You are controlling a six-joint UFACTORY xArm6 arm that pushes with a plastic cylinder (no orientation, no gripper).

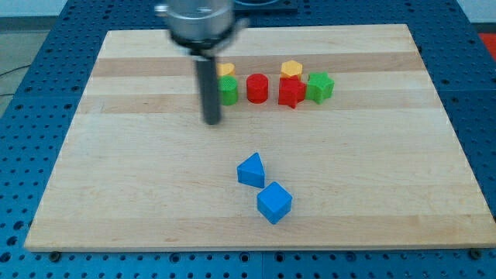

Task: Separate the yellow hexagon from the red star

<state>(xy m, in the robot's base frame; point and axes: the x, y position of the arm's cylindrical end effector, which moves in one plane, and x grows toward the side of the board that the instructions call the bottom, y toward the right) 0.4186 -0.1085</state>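
Note:
The yellow hexagon sits near the view's top, touching the top edge of the red star. A green star touches the red star's right side. My tip rests on the board to the left of and below this group, just below-left of a green block. The rod partly hides that green block and a yellow block above it.
A red cylinder stands between the green block and the red star. A blue triangular block and a blue cube lie lower in the view. The wooden board lies on a blue perforated table.

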